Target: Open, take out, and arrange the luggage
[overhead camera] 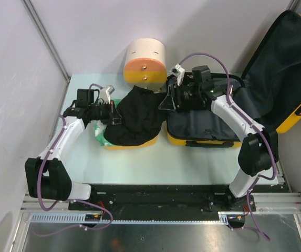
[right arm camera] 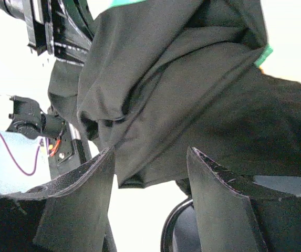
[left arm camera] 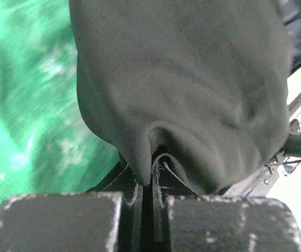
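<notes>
The luggage point(overhead camera: 276, 73) sits open on the right of the counter point(overhead camera: 155, 163), lid flopped far right, black garment point(overhead camera: 137, 121) already out and draped over the yellow tub point(overhead camera: 132, 144) just left of it, left end effector point(left arm camera: 145, 210) pinching its fabric, right end effector point(right arm camera: 150, 178) spread wide beside it, so I'd guess tidying remains.

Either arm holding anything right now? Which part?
Left gripper pinches a fold at the edge of the black cloth. Right gripper is open, holding nothing.
</notes>
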